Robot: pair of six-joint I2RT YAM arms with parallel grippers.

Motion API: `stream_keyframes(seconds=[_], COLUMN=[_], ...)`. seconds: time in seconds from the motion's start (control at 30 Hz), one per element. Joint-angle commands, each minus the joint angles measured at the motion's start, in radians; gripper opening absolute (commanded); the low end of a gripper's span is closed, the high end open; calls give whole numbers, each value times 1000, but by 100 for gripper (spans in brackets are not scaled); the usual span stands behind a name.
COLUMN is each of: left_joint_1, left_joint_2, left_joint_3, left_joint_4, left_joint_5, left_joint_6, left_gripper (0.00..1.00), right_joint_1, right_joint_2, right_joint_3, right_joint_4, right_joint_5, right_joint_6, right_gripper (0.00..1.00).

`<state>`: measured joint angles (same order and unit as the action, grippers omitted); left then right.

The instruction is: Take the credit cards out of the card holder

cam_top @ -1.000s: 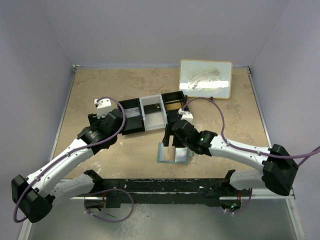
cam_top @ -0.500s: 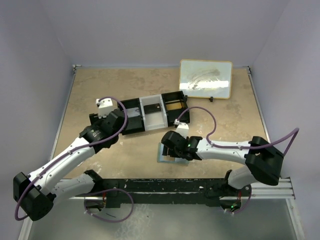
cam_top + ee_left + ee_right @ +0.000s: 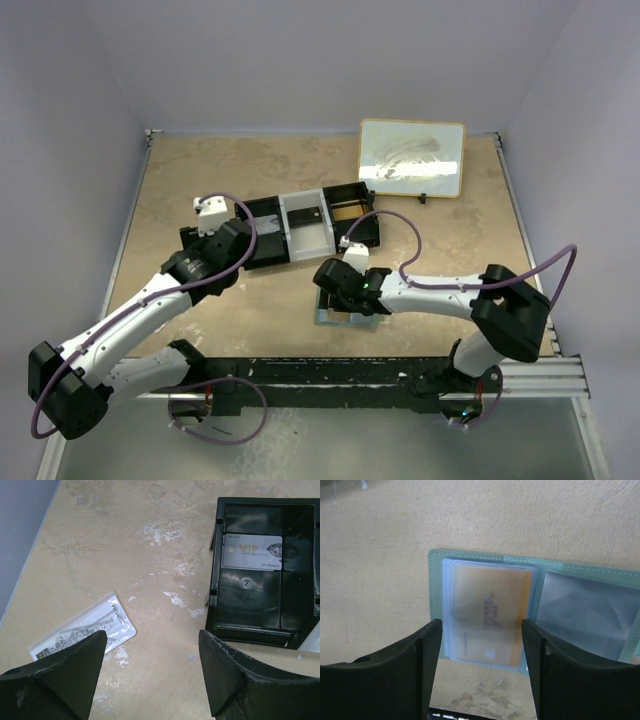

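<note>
Nearest the arm bases, the card holder (image 3: 585, 605) lies open and flat on the table (image 3: 200, 170), a little right of centre. The top camera shows only its pale edge, because the right claw (image 3: 481, 625) hangs straight over it. The right wrist camera shows more: an orange card (image 3: 487, 615) sits inside a clear sleeve on the holder's left half, and the right half has an empty-looking clear pocket. The claw's two fingers (image 3: 395, 680) stand either side of that sleeve. I cannot tell whether they pinch it or only flank it.

Farther back on the left, the left claw (image 3: 152, 640) is spread wide with nothing between its fingers, above bare table. Its wrist camera shows a clear packet (image 3: 85, 632) with printed label lying flat to the left, which the arm hides from the top camera. To the right is the black end compartment of the tray (image 3: 300, 605), with a grey card (image 3: 252, 551) marked VIP flat inside it.

Farthest, a framed board (image 3: 411, 157) rests at the right rear.
</note>
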<state>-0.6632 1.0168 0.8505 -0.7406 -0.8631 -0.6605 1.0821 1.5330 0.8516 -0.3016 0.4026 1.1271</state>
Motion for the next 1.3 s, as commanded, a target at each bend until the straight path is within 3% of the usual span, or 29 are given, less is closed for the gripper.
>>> stream_keyframes(seconds=[0.0, 0.17, 0.4, 0.77, 0.97, 1.27], left_joint_1=[2, 2, 3, 3, 2, 2], left_joint_2=[-4, -1, 7, -27, -49, -43], left_joint_3=[20, 20, 21, 8, -6, -2], left_joint_4=[21, 21, 21, 51, 76, 68], left_joint_5=[-9, -8, -6, 78, 124, 111], left_joint_6=[9, 7, 9, 19, 31, 31], left_gripper=[72, 72, 72, 72, 72, 72], right_joint_1=[6, 6, -4, -112, -127, -88], right_joint_2=[35, 74, 16, -121, -120, 12], right_joint_3=[51, 37, -66, -292, -235, -80], right_joint_4=[-48, -50, 66, 428, 314, 135], right_joint_5=[35, 20, -34, -250, -167, -89], right_joint_6=[2, 20, 26, -22, -67, -111], right_gripper=[67, 66, 51, 48, 71, 74])
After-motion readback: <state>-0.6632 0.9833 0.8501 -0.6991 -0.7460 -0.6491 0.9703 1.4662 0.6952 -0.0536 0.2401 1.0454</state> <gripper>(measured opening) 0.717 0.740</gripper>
